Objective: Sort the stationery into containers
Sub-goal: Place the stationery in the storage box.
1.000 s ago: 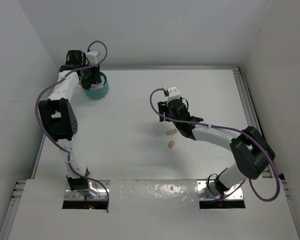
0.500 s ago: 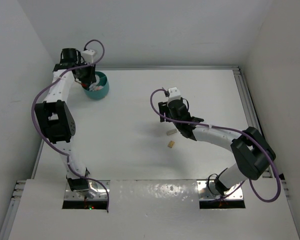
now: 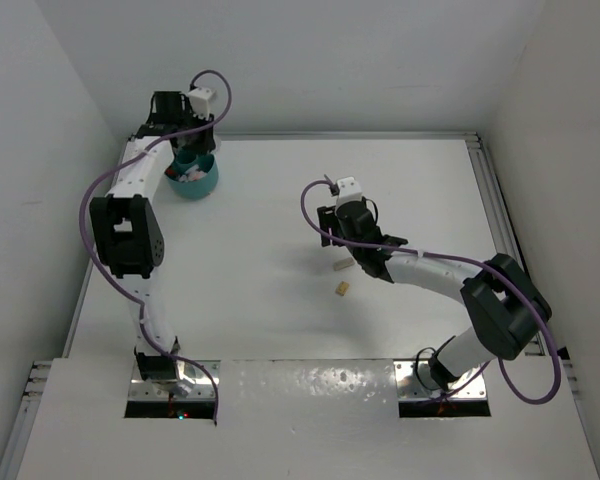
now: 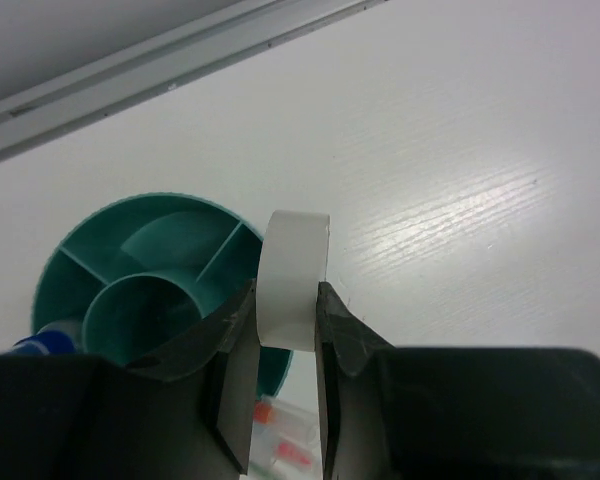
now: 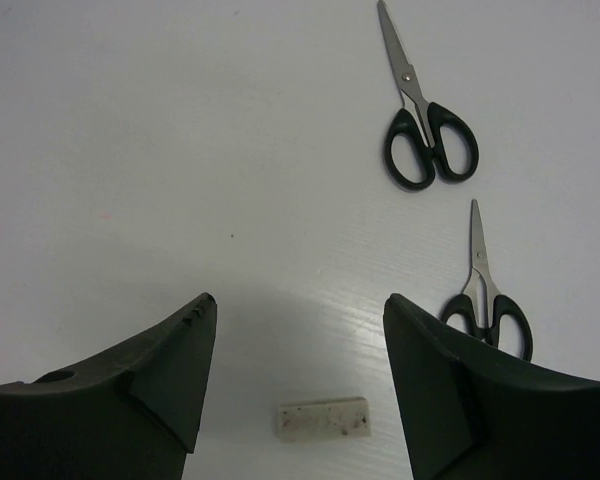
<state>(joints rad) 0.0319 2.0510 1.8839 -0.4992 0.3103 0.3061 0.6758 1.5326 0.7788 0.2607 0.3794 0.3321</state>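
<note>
My left gripper (image 4: 286,290) is shut on a white tape ring (image 4: 295,262), held upright between its fingers just over the right rim of the teal container (image 4: 150,205). A blue-capped glue bottle (image 4: 38,341) stands in the container's left side. In the top view this gripper (image 3: 186,150) hangs over the container (image 3: 205,183) at the back left. My right gripper (image 5: 300,302) is open above a white eraser (image 5: 322,418); beyond it lie two black-handled scissors (image 5: 430,140) (image 5: 488,312). From above, the right gripper (image 3: 332,232) is mid-table, near the white eraser (image 3: 340,267) and a tan eraser (image 3: 341,289).
A metal rail (image 3: 360,135) runs along the table's far edge just behind the container, and another (image 3: 492,200) lines the right side. White walls close in on three sides. Blurred red-tipped items (image 4: 280,445) show below the left fingers.
The left wrist has swung from the left of the container toward the back right, still holding the tape ring. The right arm has stayed still.
</note>
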